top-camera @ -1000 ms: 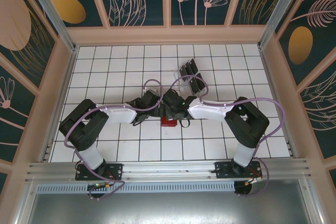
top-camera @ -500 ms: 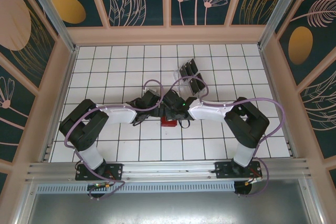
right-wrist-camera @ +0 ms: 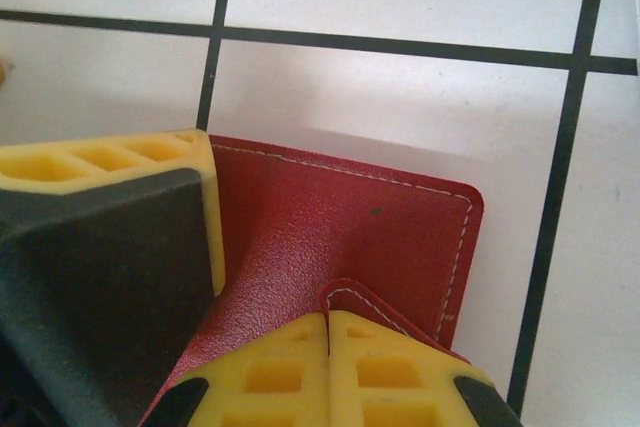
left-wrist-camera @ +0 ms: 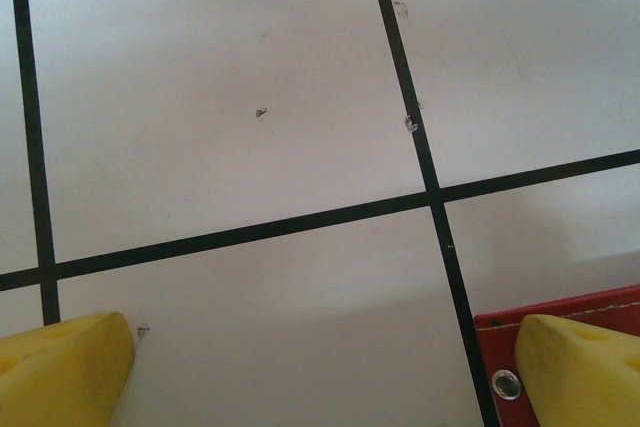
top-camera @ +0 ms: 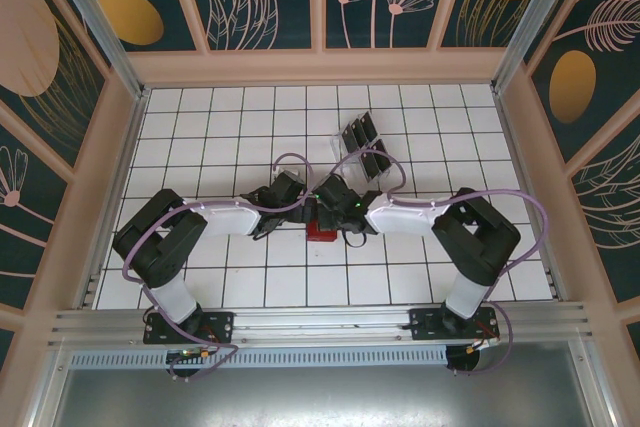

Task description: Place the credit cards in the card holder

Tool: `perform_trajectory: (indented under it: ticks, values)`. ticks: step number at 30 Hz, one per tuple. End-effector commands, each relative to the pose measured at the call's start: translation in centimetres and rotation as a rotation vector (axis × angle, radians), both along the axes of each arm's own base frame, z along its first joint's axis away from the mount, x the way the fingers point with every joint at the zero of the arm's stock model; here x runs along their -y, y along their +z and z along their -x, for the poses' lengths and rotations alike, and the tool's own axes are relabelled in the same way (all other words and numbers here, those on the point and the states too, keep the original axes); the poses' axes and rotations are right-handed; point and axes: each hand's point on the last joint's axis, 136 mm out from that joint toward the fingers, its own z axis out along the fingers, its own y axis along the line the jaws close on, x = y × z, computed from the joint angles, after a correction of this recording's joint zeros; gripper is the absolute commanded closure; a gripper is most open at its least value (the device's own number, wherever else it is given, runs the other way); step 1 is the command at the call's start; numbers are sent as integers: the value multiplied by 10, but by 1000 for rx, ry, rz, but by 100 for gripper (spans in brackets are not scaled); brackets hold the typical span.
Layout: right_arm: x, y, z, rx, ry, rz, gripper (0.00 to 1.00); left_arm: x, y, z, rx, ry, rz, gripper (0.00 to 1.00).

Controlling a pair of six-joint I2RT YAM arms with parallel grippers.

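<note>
I see one red card holder (top-camera: pixel 322 233) flat on the white tiled table (top-camera: pixel 200 117) at centre. Both arms (top-camera: pixel 230 217) meet over it and hide most of it from above. Behind it stands one clear rack (top-camera: pixel 345 155) of black credit cards (top-camera: pixel 360 133), too small for me to count. My left gripper (left-wrist-camera: pixel 320 357) is spread wide, with one finger (left-wrist-camera: pixel 585 367) over the holder's riveted corner. My right gripper (right-wrist-camera: pixel 328 352) is clenched on a raised flap of the holder.

Top cam looks steeply down from high behind the rig, so I get the whole tiled counter (top-camera: pixel 270 282). Both wrist cams face down at the tiles from very close, right one closest. All three views share the red card holder (top-camera: pixel 321 233) (left-wrist-camera: pixel 560 305) (right-wrist-camera: pixel 340 227) mid-counter.
</note>
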Motion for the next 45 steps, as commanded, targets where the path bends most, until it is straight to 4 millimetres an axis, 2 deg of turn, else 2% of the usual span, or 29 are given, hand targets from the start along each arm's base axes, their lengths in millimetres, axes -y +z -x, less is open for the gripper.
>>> perform_trajectory:
  ticks: [1,10,22,27,35,45]
  values:
    - [34,-40,33,-177,-25,76,100,-7,-41,31,-157,-51,-48,1]
    - [44,-65,49,-268,-39,56,100,-7,-41,31,-158,-52,-47,1]
    - [76,-106,83,-403,-55,155,100,-6,-41,31,-159,-55,-45,2]
    - [81,-104,83,-404,-29,205,100,-5,-43,32,-168,-64,-45,2]
    - [90,-84,78,-380,24,290,100,-2,-51,36,-207,-85,-52,2]
    - [89,-109,92,-490,82,315,100,0,-64,47,-263,-106,-39,1]
